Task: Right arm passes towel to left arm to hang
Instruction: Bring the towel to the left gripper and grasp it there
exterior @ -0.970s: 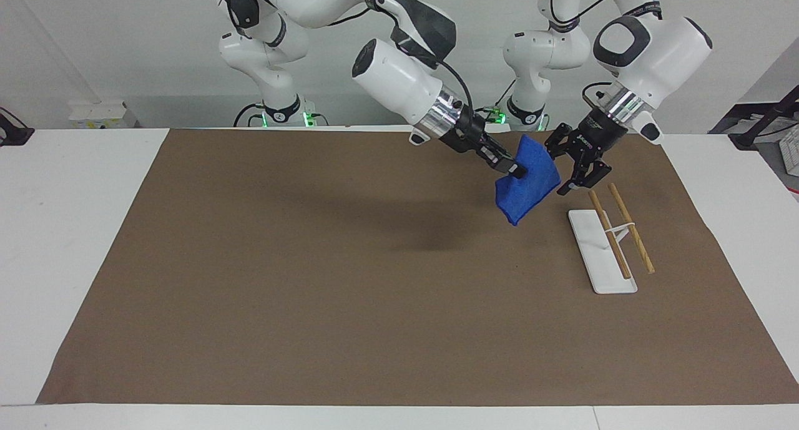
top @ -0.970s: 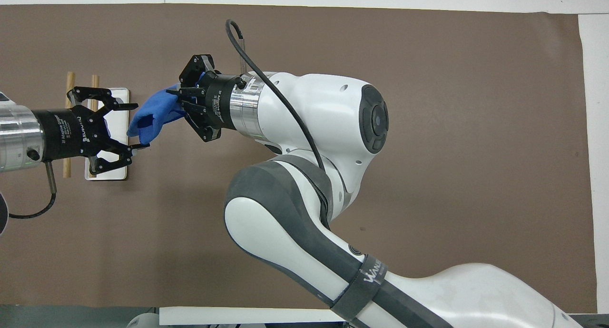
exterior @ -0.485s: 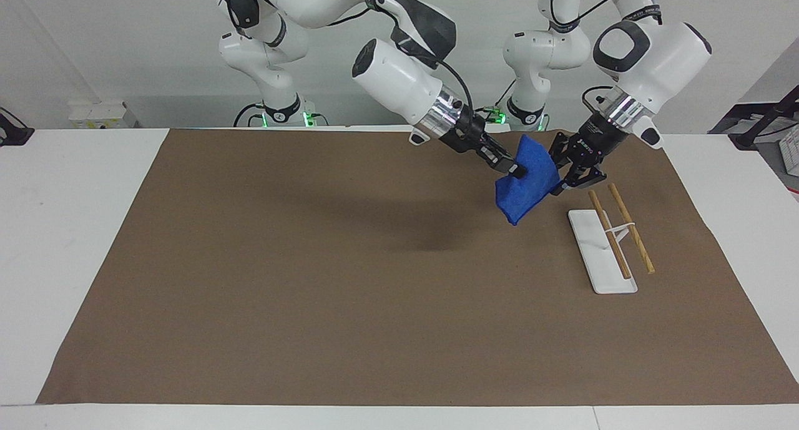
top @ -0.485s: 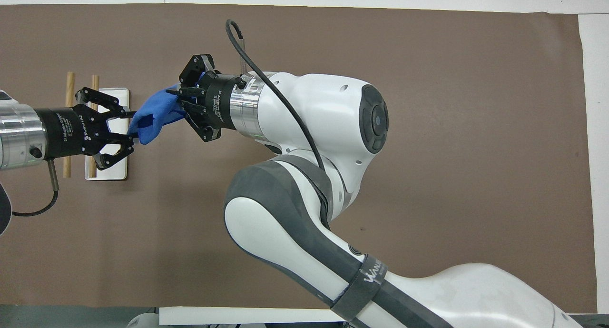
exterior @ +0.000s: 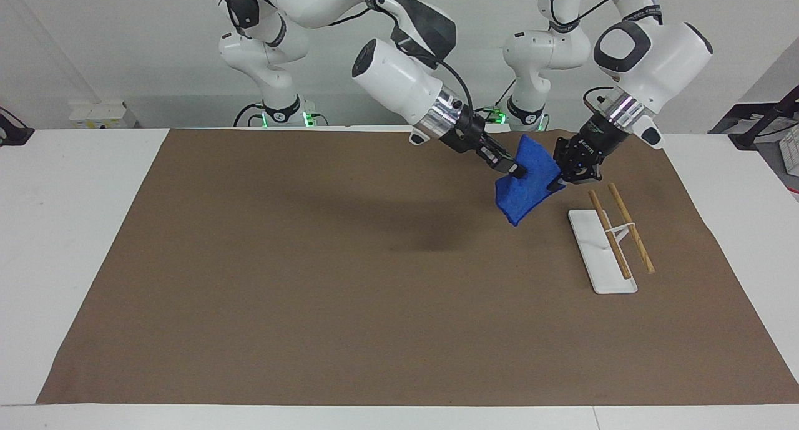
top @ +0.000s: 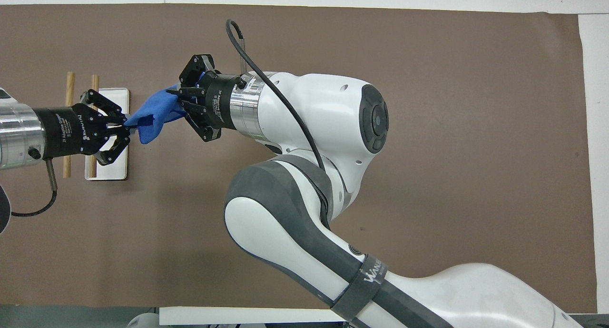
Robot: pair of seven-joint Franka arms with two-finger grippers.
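Note:
The blue towel [exterior: 523, 183] hangs in the air between both grippers, above the brown mat; it also shows in the overhead view [top: 153, 116]. My right gripper [exterior: 515, 168], on the arm with the dark grey shell, is shut on one edge of the towel; it shows in the overhead view too [top: 183, 105]. My left gripper [exterior: 555, 181], on the arm with the black oval ring, has closed on the towel's other edge [top: 127, 125], over the mat beside the rack.
A white rack base [exterior: 600, 251] with two wooden rods [exterior: 631, 228] stands on the brown mat [exterior: 312, 280] toward the left arm's end, just below the left gripper. It shows in the overhead view too [top: 108, 168].
My left gripper was open beside the towel; it moved onto the towel's edge and its fingers closed on it. My right gripper kept its hold and stayed in place.

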